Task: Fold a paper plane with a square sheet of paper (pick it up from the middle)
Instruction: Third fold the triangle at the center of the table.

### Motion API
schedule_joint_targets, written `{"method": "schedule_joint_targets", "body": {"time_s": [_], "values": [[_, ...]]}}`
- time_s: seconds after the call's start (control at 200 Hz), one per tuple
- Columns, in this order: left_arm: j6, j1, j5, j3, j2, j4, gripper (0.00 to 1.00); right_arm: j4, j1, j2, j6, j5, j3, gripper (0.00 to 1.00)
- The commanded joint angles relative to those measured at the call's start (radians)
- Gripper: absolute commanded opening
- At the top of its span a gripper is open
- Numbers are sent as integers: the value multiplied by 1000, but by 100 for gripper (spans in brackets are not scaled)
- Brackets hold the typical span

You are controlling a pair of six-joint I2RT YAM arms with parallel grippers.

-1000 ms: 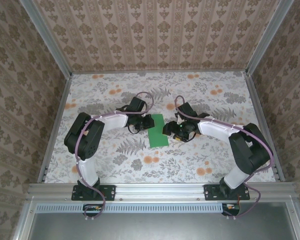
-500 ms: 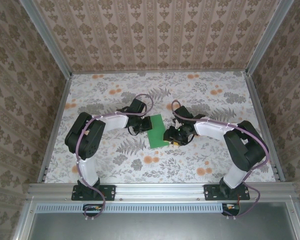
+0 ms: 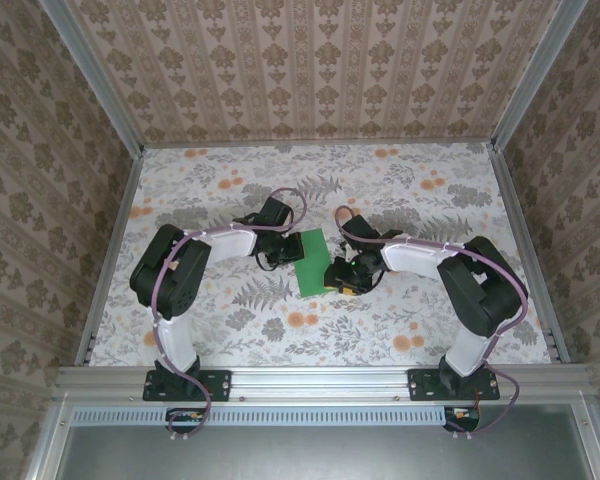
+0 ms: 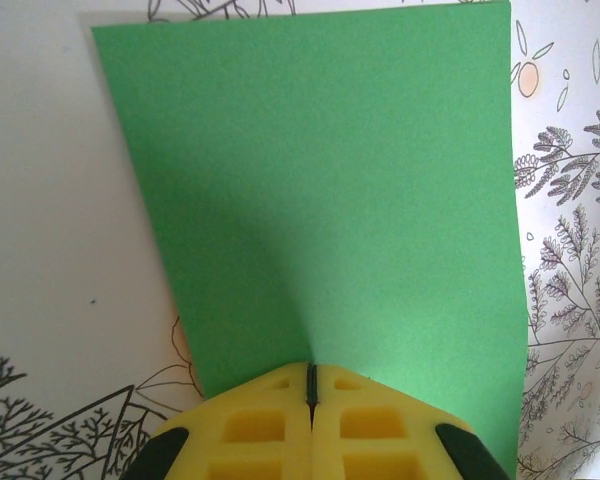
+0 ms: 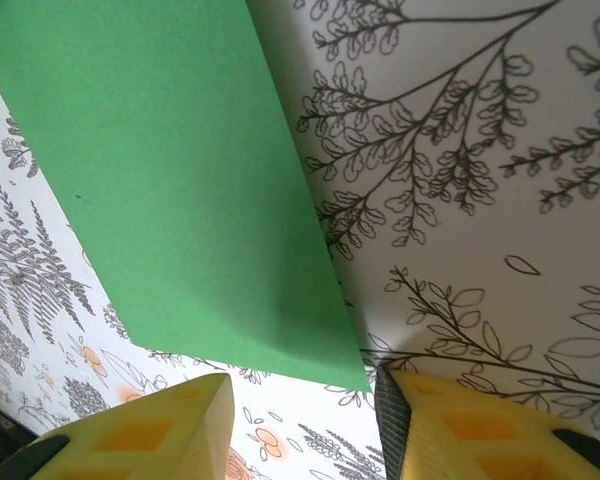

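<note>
The square sheet of paper (image 3: pixel 313 262) is bright green and lies mid-table as an upright rectangle, longer than wide. My left gripper (image 3: pixel 286 256) is at its left edge. In the left wrist view its yellow fingers (image 4: pixel 270 420) are shut on the near edge of the paper (image 4: pixel 320 190), which rises into a small ridge at the fingertips. My right gripper (image 3: pixel 338 276) is at the paper's near right corner and is open. In the right wrist view the corner of the paper (image 5: pixel 180 190) points into the gap between the fingers (image 5: pixel 450 430), untouched.
The floral tablecloth (image 3: pixel 230 180) covers the whole table. Patterned walls close in the left, back and right sides. A metal rail (image 3: pixel 320 378) runs along the near edge, with both arm bases bolted to it.
My right gripper has moved nearer to the paper's near right corner, and its jaws have narrowed. The left gripper and the paper have stayed in place.
</note>
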State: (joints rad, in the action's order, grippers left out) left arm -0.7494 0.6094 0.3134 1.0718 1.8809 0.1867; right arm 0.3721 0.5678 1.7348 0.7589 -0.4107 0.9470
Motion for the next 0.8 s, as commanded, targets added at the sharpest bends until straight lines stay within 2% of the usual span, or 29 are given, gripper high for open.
{"method": "schedule_joint_targets", "body": {"time_s": [0.0,0.37,0.51,0.795], "values": [[-16,9,-48,-26,64,74,6,-22,4,13,-4,-36,16,43],[-16,9,-46,-24,73,78,6,-183,-12,-9,59,-92,-32,42],[-18,9,-44,-22,77,77,6,-188,-23,-1,72,-94,-39,42],[-17,9,-43,-23,76,80,5,-144,-44,-24,121,-71,-63,30]]}}
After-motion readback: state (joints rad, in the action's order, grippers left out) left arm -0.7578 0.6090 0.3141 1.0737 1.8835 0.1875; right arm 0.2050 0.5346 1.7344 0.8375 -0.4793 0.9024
